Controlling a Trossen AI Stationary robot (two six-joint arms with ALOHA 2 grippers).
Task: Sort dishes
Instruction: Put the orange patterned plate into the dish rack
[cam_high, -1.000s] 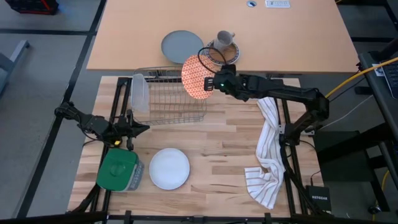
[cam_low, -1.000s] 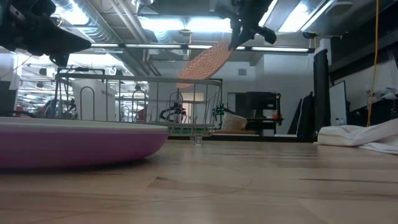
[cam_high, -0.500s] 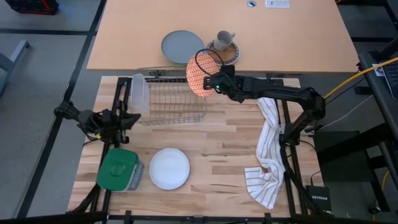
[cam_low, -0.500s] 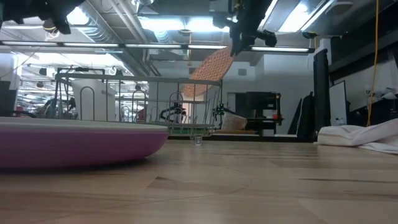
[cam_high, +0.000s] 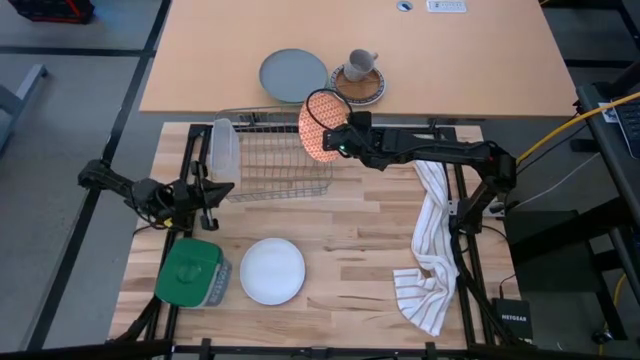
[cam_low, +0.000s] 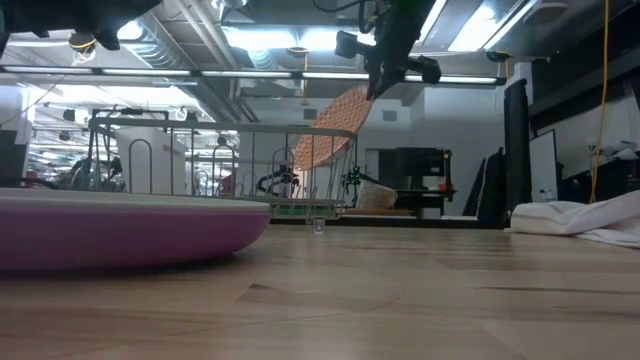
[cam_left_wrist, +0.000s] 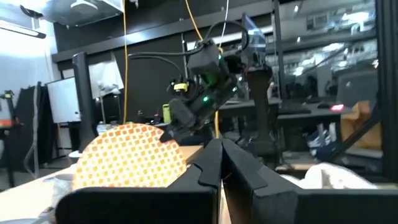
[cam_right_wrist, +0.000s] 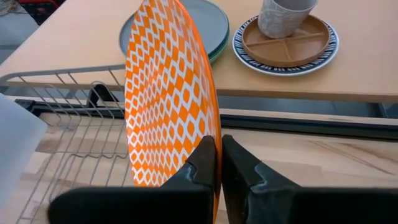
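At the left edge of the wooden table (cam_high: 350, 215), the left gripper (cam_high: 207, 191) is hovering beside the table's rim with its fingers pressed together on nothing, above a green-lidded container (cam_high: 189, 272). Just right of that container, the white plate (cam_high: 272, 270) is lying flat on the wood near the front edge. The purple plate (cam_low: 120, 230) is lying flat close to the low camera, filling the left foreground there.

Farther back, a wire dish rack (cam_high: 272, 156) is standing with a translucent lid (cam_high: 223, 150) propped upright at its left end. At the rack's right end, the orange-red plate (cam_high: 319, 127) is being held nearly on edge, its patterned face turned toward the rack and its top leaning over the rack's rim, its lower edge dipping inside the wires. The right gripper (cam_high: 342, 139) is clenching that plate's right rim, its arm reaching in from the right.

Behind the rack, on the lighter tabletop, a grey-blue plate (cam_high: 293, 75) is sitting just left of a brown saucer (cam_high: 360, 85) carrying a cup (cam_high: 361, 64). To the right, a striped towel (cam_high: 430, 250) is trailing from behind the arm toward the front edge.
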